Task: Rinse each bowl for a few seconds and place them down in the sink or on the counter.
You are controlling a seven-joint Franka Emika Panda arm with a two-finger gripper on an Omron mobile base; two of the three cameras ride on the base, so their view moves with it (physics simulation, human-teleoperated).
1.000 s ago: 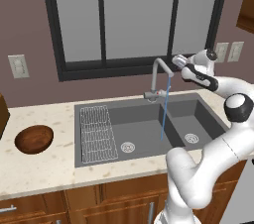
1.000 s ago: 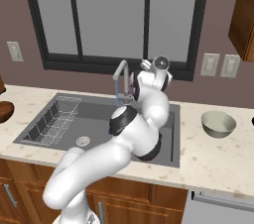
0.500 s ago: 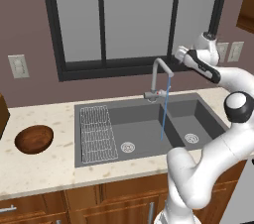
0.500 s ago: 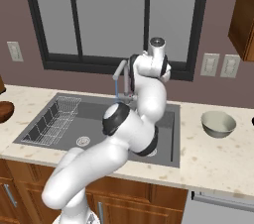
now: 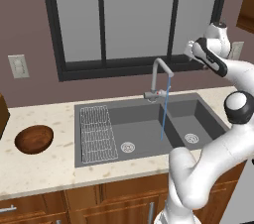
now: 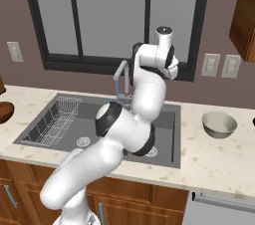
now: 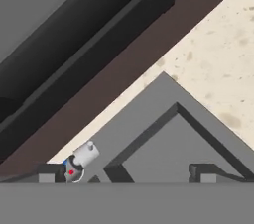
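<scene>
Nearest, both bowls lying apart on the counter [image 5: 54, 166], neither yet rinsed: the reddish-brown bowl [image 5: 33, 139] left of the sink [image 5: 149, 131], beside the wire rack [image 5: 97, 133], and the pale grey-green bowl [image 6: 219, 124] to its right, probably parked within reach of the basins. Further in, water running from the faucet [image 5: 159, 77] into the sink, ready for rinsing (handle with red and blue marks in the hand view). Farthest, gripper [image 7: 126, 173] raised near the window, fingers spread wide and empty; no readable writing or brand anywhere.

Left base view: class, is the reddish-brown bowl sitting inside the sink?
No. The reddish-brown bowl rests on the counter to the left of the sink, apart from its rim.
</scene>
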